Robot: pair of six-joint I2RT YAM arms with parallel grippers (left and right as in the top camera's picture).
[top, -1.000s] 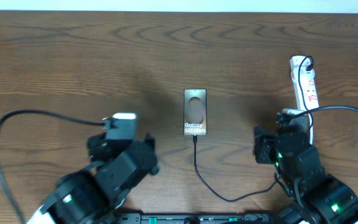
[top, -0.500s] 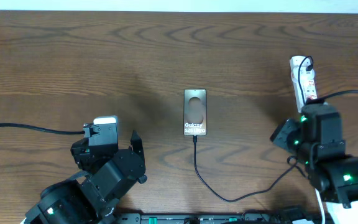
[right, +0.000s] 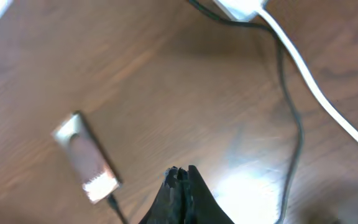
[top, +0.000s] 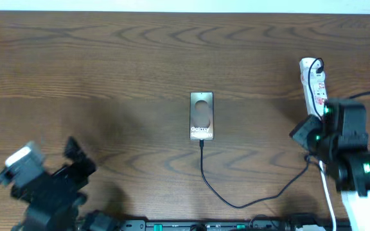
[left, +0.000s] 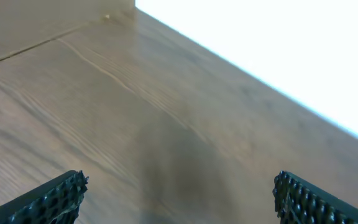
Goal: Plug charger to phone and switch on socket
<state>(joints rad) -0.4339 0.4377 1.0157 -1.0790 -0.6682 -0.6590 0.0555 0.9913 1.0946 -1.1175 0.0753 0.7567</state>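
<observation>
Looming right arm [top: 344, 131] hides the socket's [top: 314, 78] near end.

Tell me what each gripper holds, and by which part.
Nothing is held. The left gripper stands open, with only the table showing in its gap; the right gripper is shut tight on nothing.

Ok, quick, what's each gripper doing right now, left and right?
Left black two-finger gripper: open, holding nothing.
Right black two-finger gripper: shut, nothing between its fingers.
</observation>
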